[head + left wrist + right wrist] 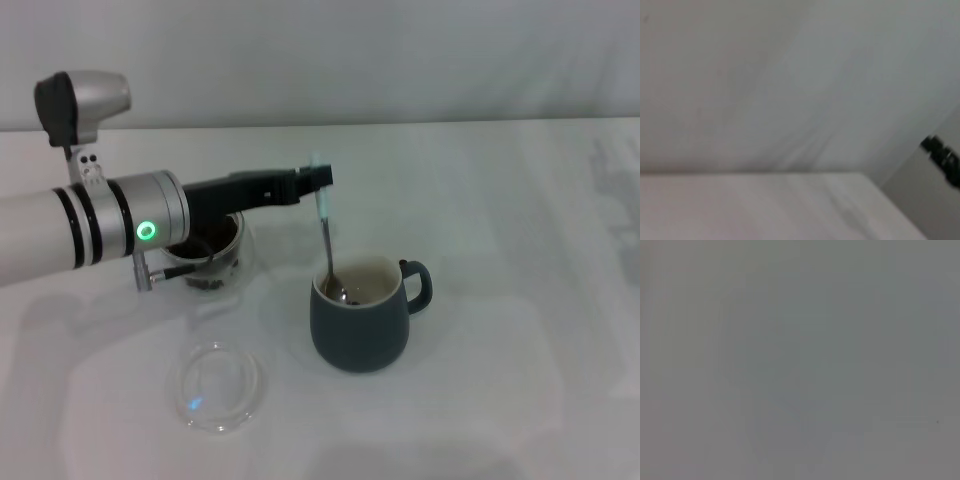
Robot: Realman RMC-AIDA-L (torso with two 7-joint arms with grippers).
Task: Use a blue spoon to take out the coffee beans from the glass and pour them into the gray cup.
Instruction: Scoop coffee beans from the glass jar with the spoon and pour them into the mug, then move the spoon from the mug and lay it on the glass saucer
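One arm at work: left gripper (318, 183) reaches out over the table, fingers pinched shut on the pale handle top of the blue spoon (326, 236). Spoon hangs near-upright, bowl down inside the gray cup (362, 314); a few dark specks in the cup may be coffee beans, not certain. Glass (206, 256), beans inside, sits under the arm, well apart from the cup. Clear dish (217, 385) lies nearer the robot. Right gripper not in view. Risk: pinch sits high on the handle; spoon may swivel, or catch the rim on lifting and tip the cup.
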